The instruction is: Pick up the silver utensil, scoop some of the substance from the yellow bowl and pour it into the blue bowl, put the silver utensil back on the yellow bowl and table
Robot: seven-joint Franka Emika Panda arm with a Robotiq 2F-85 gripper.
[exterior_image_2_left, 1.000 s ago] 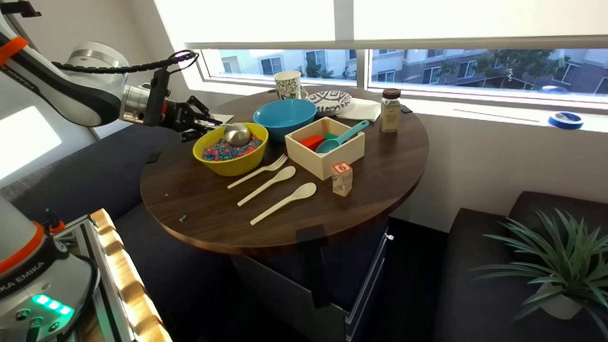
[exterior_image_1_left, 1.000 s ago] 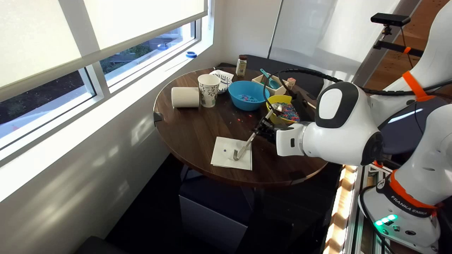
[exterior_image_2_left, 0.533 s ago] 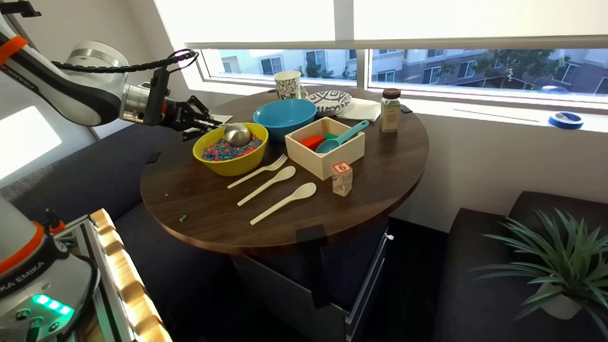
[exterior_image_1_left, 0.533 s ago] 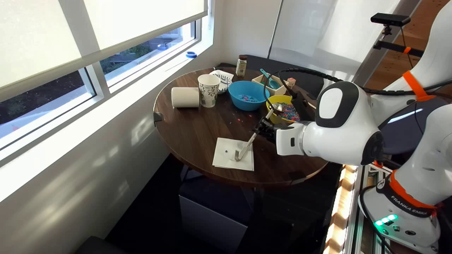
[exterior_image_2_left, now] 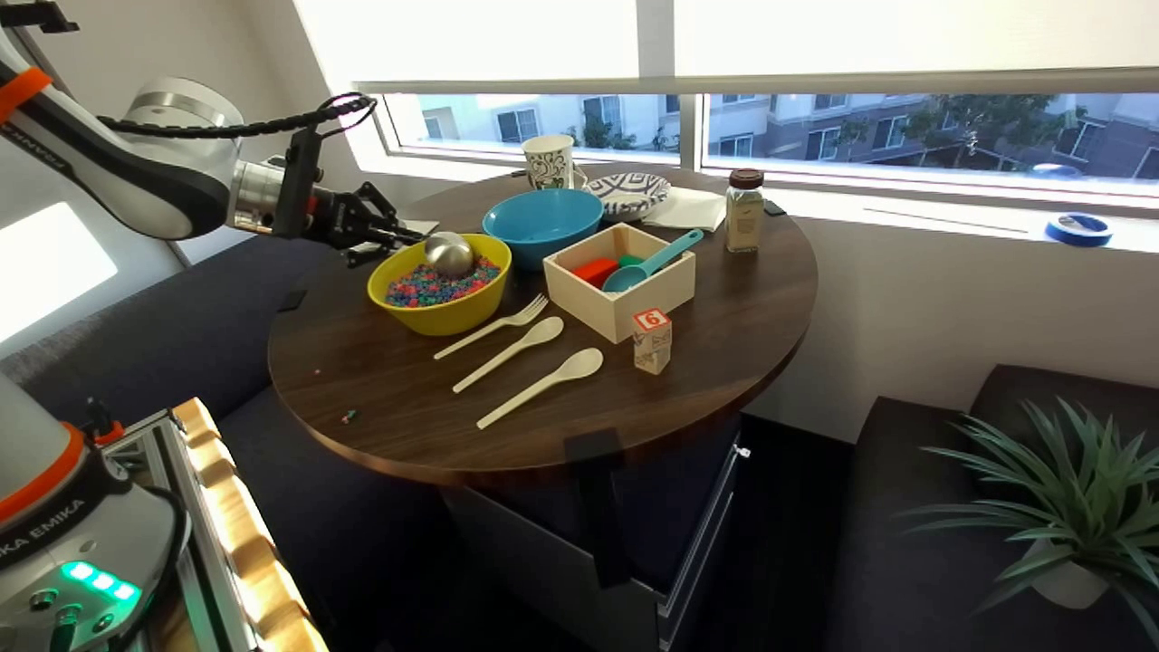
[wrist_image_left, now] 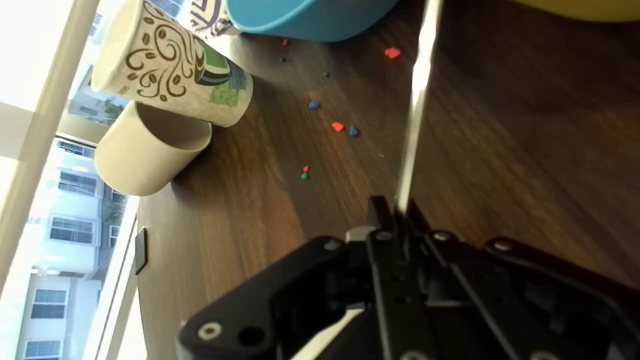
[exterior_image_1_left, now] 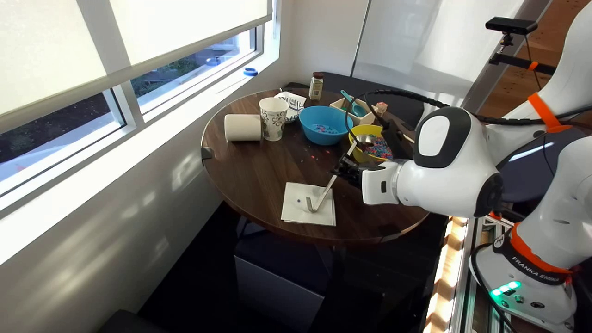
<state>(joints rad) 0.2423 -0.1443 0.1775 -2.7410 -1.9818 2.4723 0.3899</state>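
Silver ladle (exterior_image_2_left: 450, 254): clamped mid-handle in the jaws of the gripper (wrist_image_left: 398, 212), with tilted head over the yellow bowl (exterior_image_2_left: 444, 319). Nearest in an exterior view: two pale spoons (exterior_image_2_left: 530, 396) and a pale fork (exterior_image_2_left: 483, 333) on the dark wooden table (exterior_image_2_left: 407, 389). Just beyond, left: multicolored granules (exterior_image_2_left: 433, 288) in the yellow bowl, contact with the ladle unclear. Right: wooden box (exterior_image_2_left: 663, 296) with teal scoop (exterior_image_2_left: 667, 253). Farther: blue bowl (exterior_image_2_left: 532, 254), some granules inside.

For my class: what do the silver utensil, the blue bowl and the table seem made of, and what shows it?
Silver utensil: shiny metal, perhaps steel; its rounded end and handle catch highlights.
Blue bowl: probably smooth plastic, from its even colour and soft sheen.
Table: wood or wood-look laminate, satin; streaky brown grain shows.
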